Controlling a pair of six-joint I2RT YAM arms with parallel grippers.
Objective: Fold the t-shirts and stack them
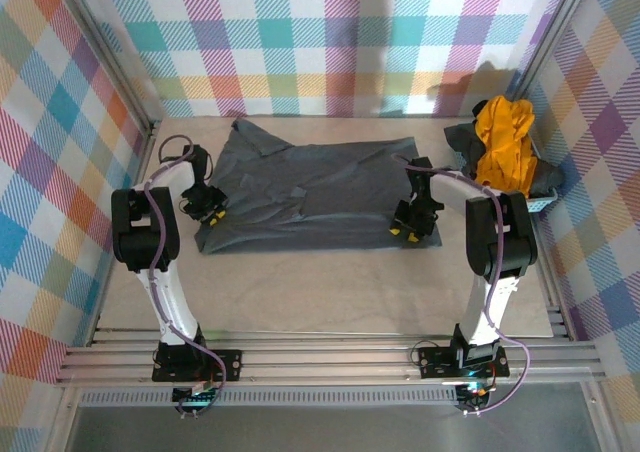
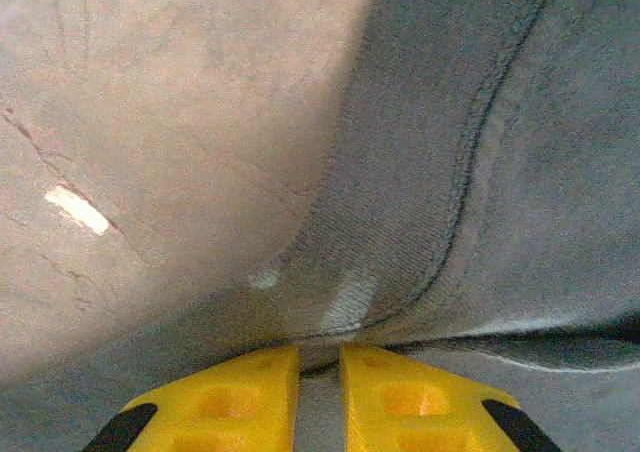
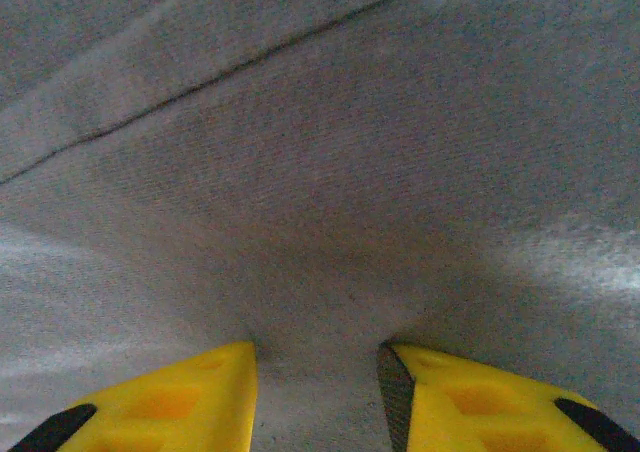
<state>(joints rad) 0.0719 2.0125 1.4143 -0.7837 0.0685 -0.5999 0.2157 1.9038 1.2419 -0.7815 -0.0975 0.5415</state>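
Two grippers sit low on the dark slate-grey t-shirt (image 1: 320, 192), which lies spread wide across the middle of the bench (image 1: 330, 292). The left gripper (image 1: 207, 212) is at the shirt's near left corner. In the left wrist view its jaws (image 2: 320, 352) are nearly pressed together, pinching the stitched hem of the shirt (image 2: 520, 172), which rises into the narrow gap. Bare bench (image 2: 150, 92) shows to the left of that edge. The right gripper (image 1: 405, 232) is at the near right corner. In the right wrist view its jaws (image 3: 320, 347) stand partly spread with a ridge of the shirt (image 3: 350, 152) bulging between them. Whether they clamp it cannot be told. At the far right, the mustard-yellow t-shirt (image 1: 505, 137) lies heaped on another dark grey t-shirt (image 1: 462, 137) in the light blue basket (image 1: 545, 204).
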